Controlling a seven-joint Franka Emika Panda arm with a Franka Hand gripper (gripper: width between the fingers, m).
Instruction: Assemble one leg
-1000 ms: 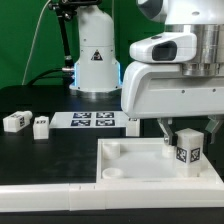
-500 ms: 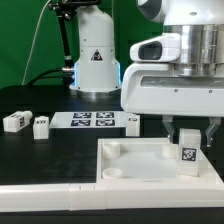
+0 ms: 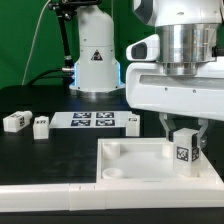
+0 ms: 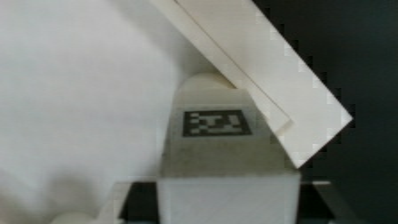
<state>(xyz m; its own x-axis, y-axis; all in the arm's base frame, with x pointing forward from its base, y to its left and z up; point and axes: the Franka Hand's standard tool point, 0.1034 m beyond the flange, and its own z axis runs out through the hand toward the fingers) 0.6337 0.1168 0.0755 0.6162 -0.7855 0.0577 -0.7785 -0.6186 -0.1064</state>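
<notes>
Over the tabletop's (image 3: 140,165) near corner on the exterior view's right, we have the gripper (image 3: 183,140) pinching the leg (image 3: 183,151), one finger on each side of the block. Jaws are closed onto it, not spread. We see the leg's long axis running roughly vertical, slightly tilted, with its tagged face turned toward the exterior camera. Its lower end sits inside the raised rim of the tabletop; we can't tell whether it touches the tray floor or a socket.

From the wrist view, the leg (image 4: 221,150) runs lengthwise away from the camera, tag face up toward the lens, far end meeting the tabletop's rim (image 4: 267,75), which crosses diagonally. Dark finger pads (image 4: 139,200) flank the near end of the block.

Elsewhere on the black table (image 3: 60,150): two more white legs (image 3: 16,121) and (image 3: 41,126) lie on the exterior view's left, well apart from the tabletop. We see the marker board (image 3: 93,120) beside them, with another small white block (image 3: 129,121) at its end.
</notes>
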